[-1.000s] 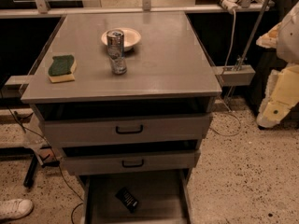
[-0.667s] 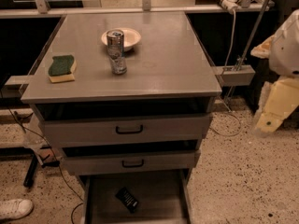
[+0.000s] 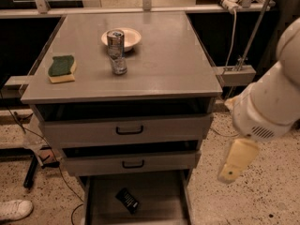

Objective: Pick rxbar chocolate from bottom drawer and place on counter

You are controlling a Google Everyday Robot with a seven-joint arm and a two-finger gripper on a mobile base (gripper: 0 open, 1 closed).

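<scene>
Rxbar chocolate (image 3: 127,200), low-left of our fully open fingers (image 3: 236,161), seems light, crinkly; pinch its narrow width.

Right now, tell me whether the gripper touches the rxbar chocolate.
Apart. The camera view shows the gripper hanging over the floor outside the bottom drawer, well clear of the rxbar chocolate lying inside it.

Green-and-yellow sponge (image 3: 62,68) is lying near the left edge of the desk (image 3: 164,55). Can (image 3: 115,42) is standing nearer the front edge, just in front of a white bowl (image 3: 127,37). White shoe (image 3: 15,209) is resting on the floor (image 3: 243,205). Gripper (image 3: 233,168) is hanging beyond the right edge.
</scene>
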